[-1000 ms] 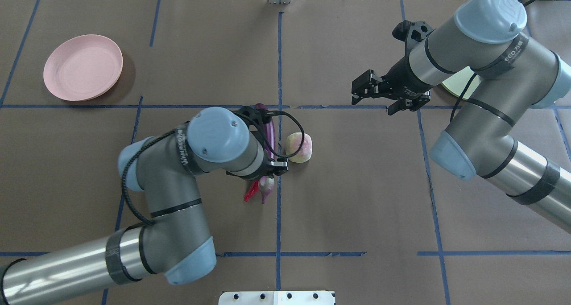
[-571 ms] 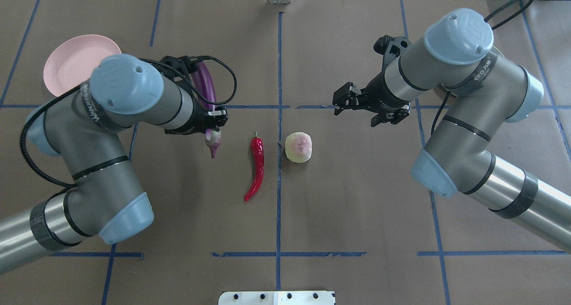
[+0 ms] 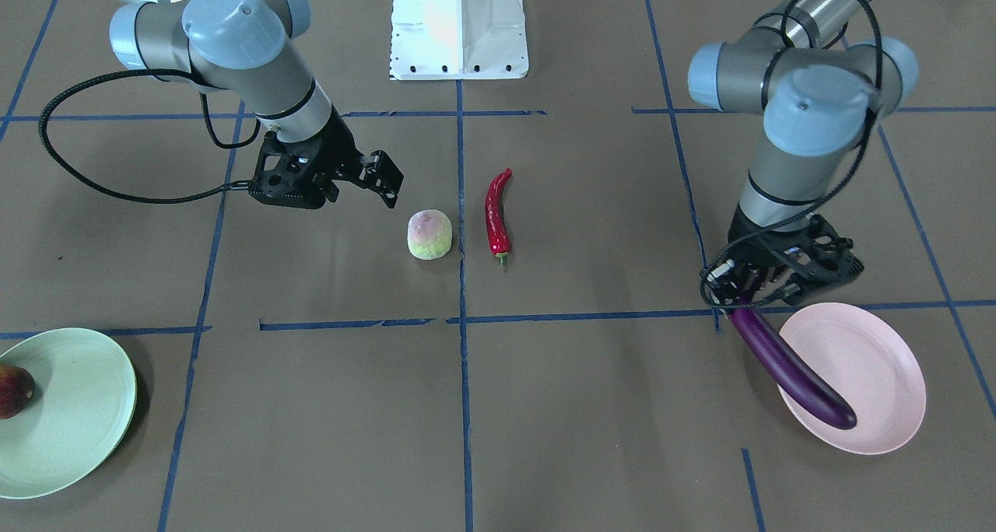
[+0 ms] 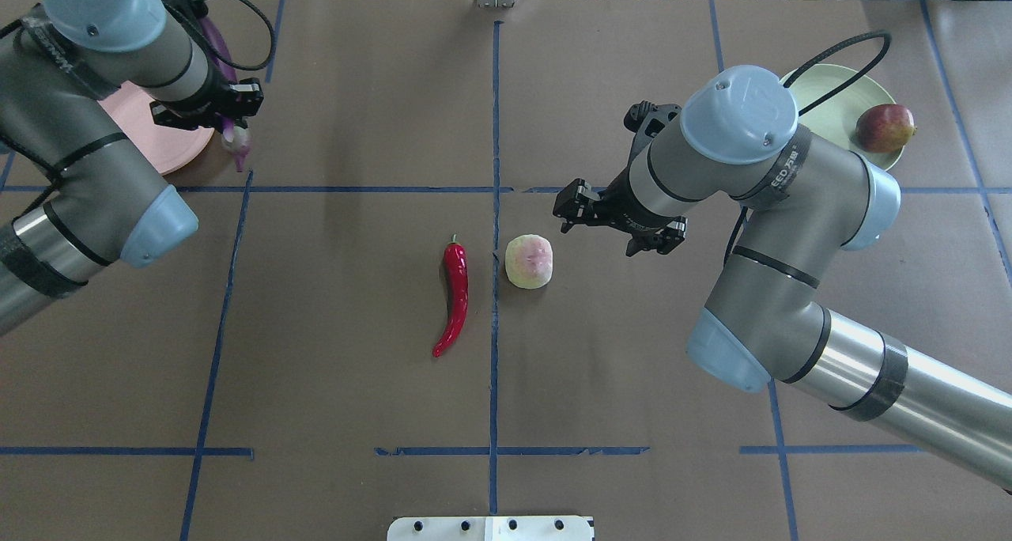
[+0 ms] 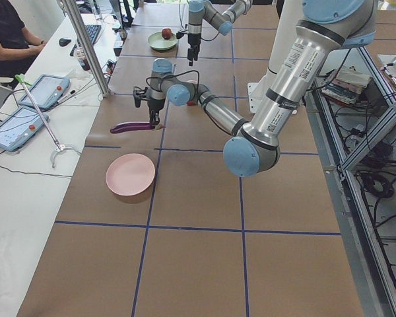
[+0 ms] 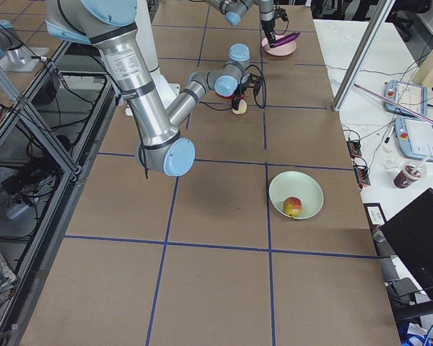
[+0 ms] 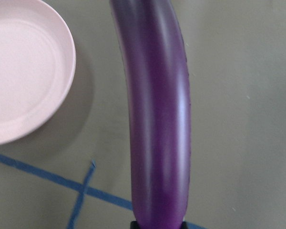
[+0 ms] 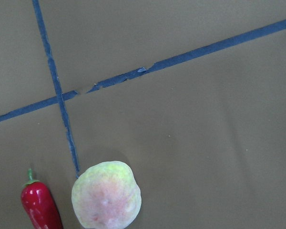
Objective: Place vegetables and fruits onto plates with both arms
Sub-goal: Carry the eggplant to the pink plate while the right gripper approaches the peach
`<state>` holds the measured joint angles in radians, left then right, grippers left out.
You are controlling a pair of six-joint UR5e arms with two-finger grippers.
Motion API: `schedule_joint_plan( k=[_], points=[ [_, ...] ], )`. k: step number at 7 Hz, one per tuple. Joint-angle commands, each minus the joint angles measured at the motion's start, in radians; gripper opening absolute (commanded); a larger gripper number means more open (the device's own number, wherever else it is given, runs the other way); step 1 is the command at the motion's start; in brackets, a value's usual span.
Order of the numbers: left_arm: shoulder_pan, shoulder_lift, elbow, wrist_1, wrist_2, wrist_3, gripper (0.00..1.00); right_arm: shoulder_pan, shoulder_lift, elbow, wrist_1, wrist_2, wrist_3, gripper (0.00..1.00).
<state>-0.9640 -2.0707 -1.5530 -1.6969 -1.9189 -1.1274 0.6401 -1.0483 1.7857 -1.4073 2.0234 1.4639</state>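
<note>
Eggplant arrives beside the pink plate

We grip its cap in our left claw, now raised near the plate. Our right claw, spread wide, has moved closer to the pale fruit, just beside it.

Bright, even overhead light, with a soft shadow beside the round pale pink plate. The long glossy purple eggplant has a white glare streak and looks a bit soft up close.
</note>
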Motion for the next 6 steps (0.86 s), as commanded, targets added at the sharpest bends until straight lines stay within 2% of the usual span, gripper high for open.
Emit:
schedule_joint_plan(
  k=[1,2,3,4,5,6],
  points=[
    [-0.099,0.000,0.224,-0.111,-0.086,0.211,0.02,-0.043,0.004,0.000,-0.031,-0.055,0.003,1.00],
    [-0.104,0.000,0.296,-0.157,-0.086,0.256,0.04,-0.051,0.025,-0.003,-0.068,-0.066,0.003,1.00],
    [-0.126,0.000,0.326,-0.165,-0.086,0.329,0.09,-0.074,0.072,-0.029,-0.131,-0.112,0.003,1.00],
    [-0.131,0.001,0.340,-0.165,-0.084,0.345,0.30,-0.083,0.111,-0.072,-0.148,-0.133,0.004,1.00],
    [-0.137,0.003,0.344,-0.173,-0.086,0.344,0.99,-0.089,0.131,-0.106,-0.147,-0.146,0.004,1.00],
    [-0.140,0.003,0.340,-0.173,-0.086,0.340,1.00,-0.089,0.166,-0.139,-0.148,-0.150,0.006,1.00]
  ],
)
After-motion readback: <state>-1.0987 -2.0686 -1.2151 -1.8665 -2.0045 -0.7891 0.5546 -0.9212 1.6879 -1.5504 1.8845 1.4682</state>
